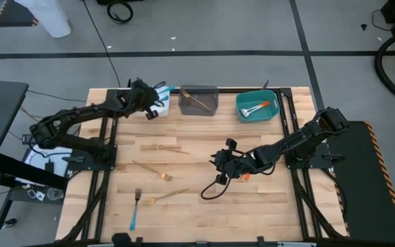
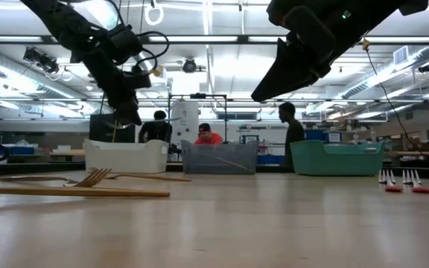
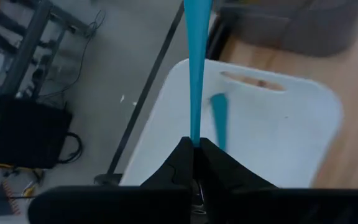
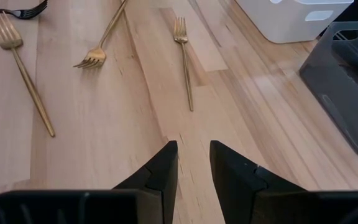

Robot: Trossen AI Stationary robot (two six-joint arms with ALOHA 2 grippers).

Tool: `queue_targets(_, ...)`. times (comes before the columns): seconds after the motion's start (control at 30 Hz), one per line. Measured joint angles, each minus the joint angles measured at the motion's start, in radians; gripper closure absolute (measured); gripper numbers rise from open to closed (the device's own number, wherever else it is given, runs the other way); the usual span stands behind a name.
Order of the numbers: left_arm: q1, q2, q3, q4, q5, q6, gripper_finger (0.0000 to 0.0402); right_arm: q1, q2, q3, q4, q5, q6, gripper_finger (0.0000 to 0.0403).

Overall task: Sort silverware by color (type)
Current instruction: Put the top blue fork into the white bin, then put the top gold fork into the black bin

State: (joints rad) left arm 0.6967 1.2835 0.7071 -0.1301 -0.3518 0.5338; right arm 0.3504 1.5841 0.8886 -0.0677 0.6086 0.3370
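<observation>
My left gripper (image 1: pixel 155 96) hovers over the white bin (image 3: pixel 278 137) at the table's far left, shut on a blue-handled utensil (image 3: pixel 194 68). Another blue handle (image 3: pixel 219 118) lies in that bin. My right gripper (image 4: pixel 193 155) stands open above the middle of the table, touching nothing. Three gold forks (image 4: pixel 184 59) (image 4: pixel 101 46) (image 4: pixel 23 74) and a blue-handled fork (image 1: pixel 134 209) lie flat on the wood. An orange-handled piece (image 1: pixel 246 177) lies beneath my right arm. The grey bin (image 1: pixel 199 99) holds a gold piece; the teal bin (image 1: pixel 257 106) holds orange-handled ones. My left gripper pinches the narrow end of the blue handle (image 3: pixel 195 135) between its two fingertips. The handle runs straight on from the fingers and widens toward its free end. The fingers slant downward, and the utensil is lifted clear above the white bin. Its other end is hidden between the fingers.
The three bins stand in a row along the far edge. In the low view, orange-handled pieces (image 2: pixel 401 182) lie on the wood at the right. People stand in the room behind the table. Bare wood lies at the near right.
</observation>
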Motion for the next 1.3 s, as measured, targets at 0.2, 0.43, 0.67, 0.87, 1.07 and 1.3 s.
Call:
queue_targets(0.2, 0.113, 0.058, 0.001, -0.006, 0.061, -0.058, 0.0385, 0.000, 0.000, 0.000, 0.000, 0.000, 0.000, 0.0298)
queue_targets(0.43, 0.128, 0.134, 0.002, 0.010, 0.078, -0.054, 0.0385, 0.000, 0.000, 0.000, 0.001, 0.000, 0.000, 0.0298)
queue_targets(0.67, 0.132, 0.194, 0.002, -0.003, 0.051, -0.064, 0.0384, 0.000, 0.000, 0.000, 0.001, 0.000, 0.000, 0.0298)
queue_targets(0.87, 0.130, 0.211, 0.002, -0.027, 0.049, -0.091, 0.0372, 0.001, 0.000, 0.000, 0.002, 0.000, 0.000, 0.0298)
queue_targets(1.07, 0.125, 0.211, 0.002, -0.030, 0.049, -0.131, 0.0329, 0.001, 0.001, 0.000, 0.004, 0.000, 0.000, 0.0298)
queue_targets(1.3, 0.081, 0.174, 0.002, -0.024, -0.012, -0.132, 0.0289, 0.001, 0.001, 0.000, 0.004, 0.000, 0.000, 0.0298)
